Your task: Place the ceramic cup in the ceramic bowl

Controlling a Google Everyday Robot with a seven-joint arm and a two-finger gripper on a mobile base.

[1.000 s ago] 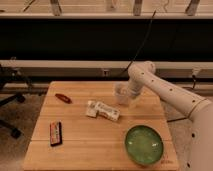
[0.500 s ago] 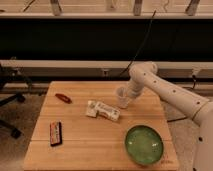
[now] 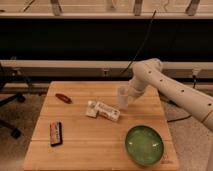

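Note:
The ceramic cup (image 3: pixel 121 98), a small whitish tumbler, stands on the back right part of the wooden table (image 3: pixel 90 150). My gripper (image 3: pixel 127 93) reaches down from the white arm on the right and is shut on the cup's rim. The ceramic bowl (image 3: pixel 144 145), wide and glossy green, sits near the table's front right corner, well in front of the cup. It holds nothing.
A flat white rectangular box (image 3: pixel 103 110) lies just left of the cup. A small red object (image 3: pixel 63 98) lies at the back left, and a dark snack bar (image 3: pixel 55 133) at the front left. An office chair's base (image 3: pixel 10 107) stands left of the table.
The gripper's fingers have shut on the cup's rim. The arm has risen a little, and the cup has barely shifted.

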